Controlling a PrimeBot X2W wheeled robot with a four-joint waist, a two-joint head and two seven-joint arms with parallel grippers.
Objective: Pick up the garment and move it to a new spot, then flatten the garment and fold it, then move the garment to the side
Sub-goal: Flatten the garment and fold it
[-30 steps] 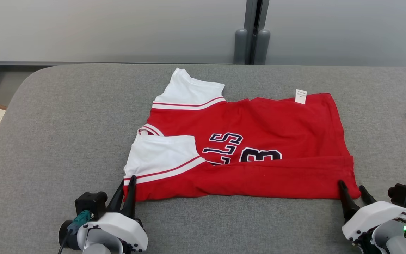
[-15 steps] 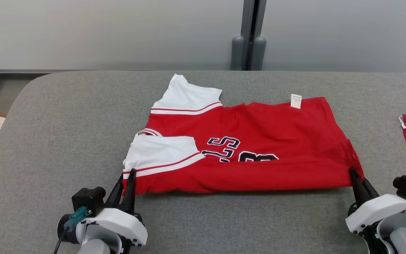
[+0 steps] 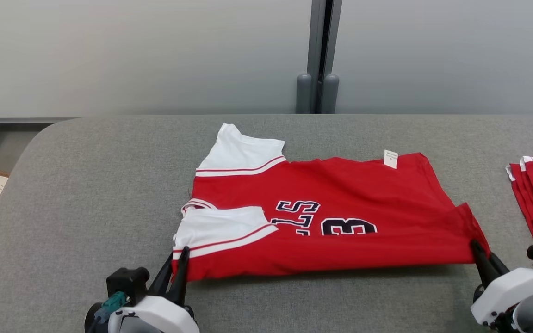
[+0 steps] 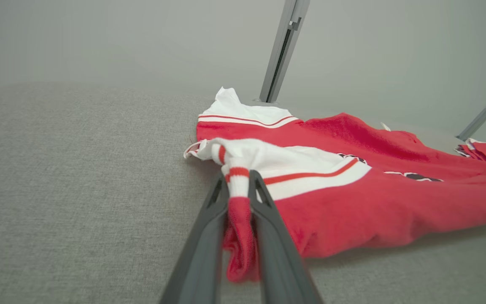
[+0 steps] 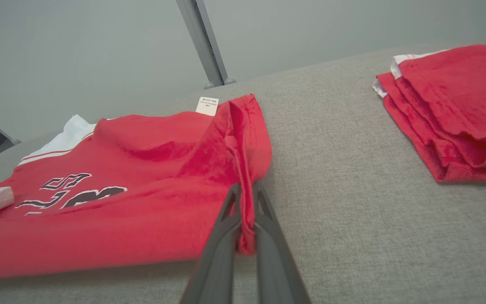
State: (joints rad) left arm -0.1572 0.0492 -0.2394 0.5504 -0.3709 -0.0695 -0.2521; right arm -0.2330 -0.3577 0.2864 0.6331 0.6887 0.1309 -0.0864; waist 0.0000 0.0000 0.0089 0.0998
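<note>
red jersey [image 3: 340,203], white sleeves, navy no., part-folded

A red jersey [image 3: 340,203] with white, red-striped sleeves and dark lettering is laid across the middle of the grey table [image 3: 86,194]. Its near edge is folded over the print and raised at both corners.

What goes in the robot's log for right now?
left gripper: jaws shut on jersey sleeve corner | right gripper: jaws shut on hem corner | near edge: lifted off table
</note>
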